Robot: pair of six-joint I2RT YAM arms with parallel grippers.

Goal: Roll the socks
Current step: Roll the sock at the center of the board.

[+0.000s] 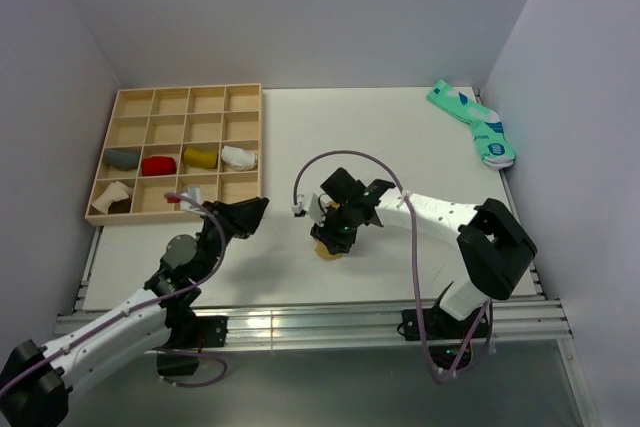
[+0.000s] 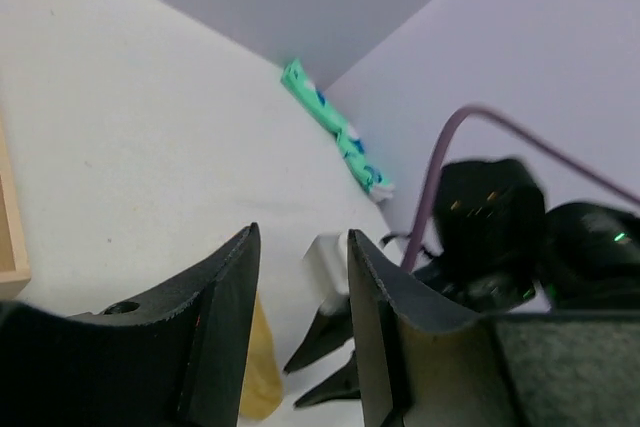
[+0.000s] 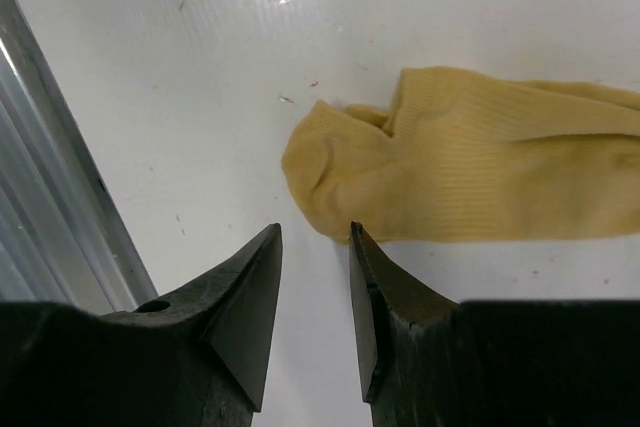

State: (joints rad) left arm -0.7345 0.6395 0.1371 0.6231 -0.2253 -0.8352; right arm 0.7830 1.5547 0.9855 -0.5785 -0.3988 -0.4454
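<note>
Two robot arms work over a flat white table (image 1: 420, 147), the biggest thing in view. The left arm (image 1: 110, 332), white with black joints, angles in from the near left corner. The right arm (image 1: 470, 237), of the same build, bends in from the near right toward the table's middle.

A shallow pale wooden tray (image 1: 172, 129), divided into square compartments, lies at the far left of the table. A pair of mint-green socks with white and blue patches (image 1: 470, 122) lies flat in the far right corner against the wall, well apart from both arms.

Near the front middle, a mustard-yellow ribbed ankle sock (image 3: 470, 167) lies flat and unrolled under the right gripper (image 3: 315, 232). Its black fingers stand narrowly parted with nothing between them, and their tips are close by the sock's bunched end. Whether they touch it cannot be told. The left gripper (image 2: 300, 237) hangs just beside the tray's near right corner, its jaws about as narrowly parted and also empty.

Smallest are four rolled socks (image 1: 200, 157) in the tray's third row from the far side: grey, red, yellow and white from left to right, one to a compartment.
</note>
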